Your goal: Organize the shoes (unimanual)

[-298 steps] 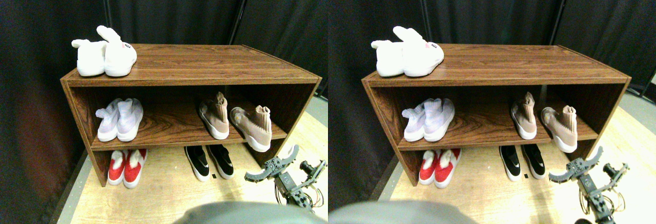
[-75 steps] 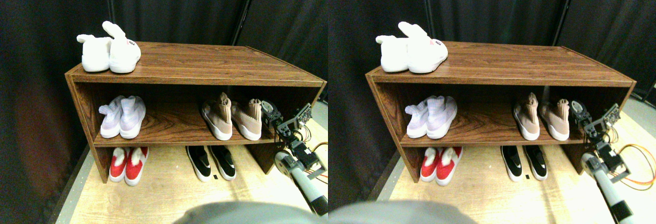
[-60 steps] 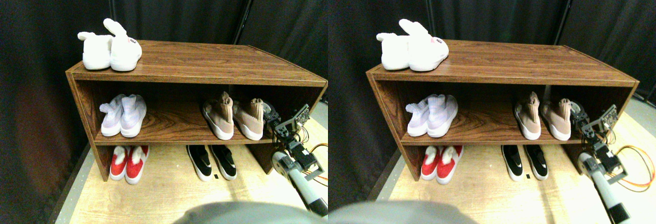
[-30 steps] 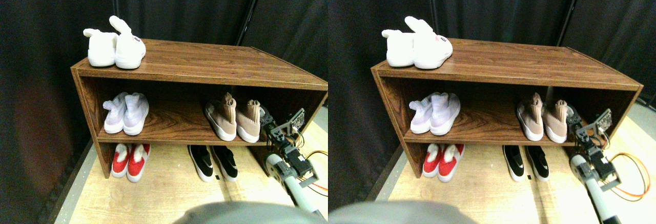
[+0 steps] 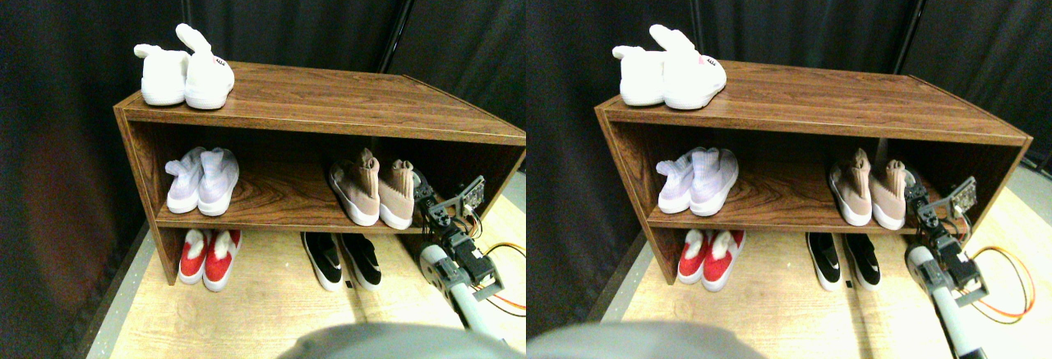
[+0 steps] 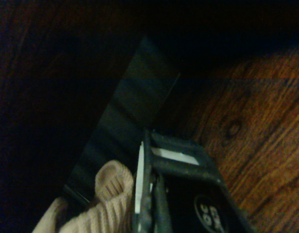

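Gripper point(image 5: 427, 197) sits against the right tan shoe point(image 5: 398, 192) on the middle shelf point(image 5: 271, 203); jaw opening cannot be determined. Black shoes point(image 5: 341, 259) stand below.

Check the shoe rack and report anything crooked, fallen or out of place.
Nothing stands out. On the shoe rack, the white slippers, pale sneakers, tan sneakers, red shoes and black slip-ons each sit upright as neat pairs. The gripper is beside the tan pair.

Shoes point(image 5: 378, 193) on shelf point(image 5: 288, 203) — tool point(image 5: 434, 203) just right.
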Controlling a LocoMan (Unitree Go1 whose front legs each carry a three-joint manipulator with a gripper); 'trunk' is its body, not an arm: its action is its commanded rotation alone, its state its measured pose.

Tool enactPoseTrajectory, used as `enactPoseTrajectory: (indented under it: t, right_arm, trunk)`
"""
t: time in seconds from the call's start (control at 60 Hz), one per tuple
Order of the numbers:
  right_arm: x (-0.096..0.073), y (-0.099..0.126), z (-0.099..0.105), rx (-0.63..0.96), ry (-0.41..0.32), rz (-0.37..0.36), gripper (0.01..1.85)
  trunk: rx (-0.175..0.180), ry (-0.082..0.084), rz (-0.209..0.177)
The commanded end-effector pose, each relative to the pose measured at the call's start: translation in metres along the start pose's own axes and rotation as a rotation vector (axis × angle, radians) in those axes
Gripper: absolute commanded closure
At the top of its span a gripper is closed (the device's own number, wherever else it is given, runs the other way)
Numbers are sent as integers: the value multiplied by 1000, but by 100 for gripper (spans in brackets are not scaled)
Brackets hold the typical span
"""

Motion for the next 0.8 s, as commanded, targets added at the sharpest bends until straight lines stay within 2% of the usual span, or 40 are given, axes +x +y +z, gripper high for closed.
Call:
enactPoseTrajectory:
  t: [0.017, 0.383, 0.8]
  right_arm:
    - [2, 7, 2, 20, -46, 48, 180]
    - [-8, 11, -3, 17, -3, 51, 180]
    - [-10, 11, -5, 10, -21, 47, 180]
  trunk:
    - [-17, 19, 2]
    - [-19, 16, 3]
    - [-24, 16, 3]
